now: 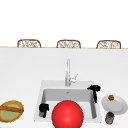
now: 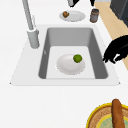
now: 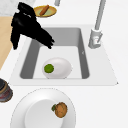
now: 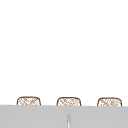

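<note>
A white plate (image 2: pixel 67 67) lies on the sink's floor with a green lime (image 2: pixel 77 58) on it, also seen as plate (image 3: pixel 61 66) and lime (image 3: pixel 49 68). My right hand (image 1: pixel 94 89) hovers over the sink's right rim (image 1: pixel 98 107), open, its straight fingers (image 3: pixel 46 40) pointing down into the basin and touching nothing. My left hand (image 1: pixel 43 109) hangs at the basin's front left corner, fingers (image 2: pixel 108 56) relaxed and drooping, holding nothing. A big red sphere (image 1: pixel 67 114) sits before the sink's front edge in the front view.
The faucet (image 1: pixel 68 72) stands behind the basin. A yellow-rimmed plate with a baguette (image 2: pixel 117 113) is on the counter at left. At right, a white plate (image 1: pixel 117 105) carries a brown round item (image 3: pixel 60 109), beside a dark jar (image 1: pixel 109 117). Three chairs (image 1: pixel 68 44) stand behind.
</note>
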Motion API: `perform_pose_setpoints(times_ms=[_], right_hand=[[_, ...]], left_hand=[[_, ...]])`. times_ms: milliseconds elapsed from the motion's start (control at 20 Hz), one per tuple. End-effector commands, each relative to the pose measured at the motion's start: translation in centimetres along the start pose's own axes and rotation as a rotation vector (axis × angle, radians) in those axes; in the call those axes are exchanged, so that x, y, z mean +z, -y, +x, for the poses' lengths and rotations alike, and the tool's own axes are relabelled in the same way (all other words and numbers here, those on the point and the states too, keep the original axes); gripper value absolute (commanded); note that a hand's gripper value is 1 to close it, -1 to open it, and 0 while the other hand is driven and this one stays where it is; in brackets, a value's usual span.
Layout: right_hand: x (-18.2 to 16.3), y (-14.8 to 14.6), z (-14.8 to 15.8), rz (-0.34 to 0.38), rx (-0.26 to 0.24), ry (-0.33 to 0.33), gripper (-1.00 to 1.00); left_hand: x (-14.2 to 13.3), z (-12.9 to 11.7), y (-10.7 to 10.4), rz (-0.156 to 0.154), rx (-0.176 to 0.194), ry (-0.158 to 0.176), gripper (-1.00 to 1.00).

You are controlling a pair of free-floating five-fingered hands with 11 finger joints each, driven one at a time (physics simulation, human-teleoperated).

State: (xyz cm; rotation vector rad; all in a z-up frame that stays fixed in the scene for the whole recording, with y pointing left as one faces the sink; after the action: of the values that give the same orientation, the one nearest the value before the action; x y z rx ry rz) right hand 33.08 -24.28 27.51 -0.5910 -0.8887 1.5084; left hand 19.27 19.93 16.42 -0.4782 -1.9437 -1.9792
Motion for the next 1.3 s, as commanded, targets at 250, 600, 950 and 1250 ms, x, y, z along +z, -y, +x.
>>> perform_pose_setpoints(times_ms=[250, 600, 950, 1250], right_hand=[[-2.2, 1.0, 4.3, -0.245, 0.065, 0.014, -1.00], [-4.7, 2.7, 8.3, -0.401, 0.086, -0.003, -1.00], [-6.9, 6.2, 10.5, -0.499, 0.093, 0.006, -1.00], [-10.6, 9.4, 11.2, -0.421, 0.097, -0.025, -1.00]], left_hand=[[0.0, 0.0, 0.0, 0.000, 0.000, 0.000, 0.00], [0.0, 0.0, 0.0, 0.000, 0.000, 0.000, 0.00], [0.0, 0.0, 0.0, 0.000, 0.000, 0.000, 0.00], [0.0, 0.0, 0.0, 0.000, 0.000, 0.000, 0.00]])
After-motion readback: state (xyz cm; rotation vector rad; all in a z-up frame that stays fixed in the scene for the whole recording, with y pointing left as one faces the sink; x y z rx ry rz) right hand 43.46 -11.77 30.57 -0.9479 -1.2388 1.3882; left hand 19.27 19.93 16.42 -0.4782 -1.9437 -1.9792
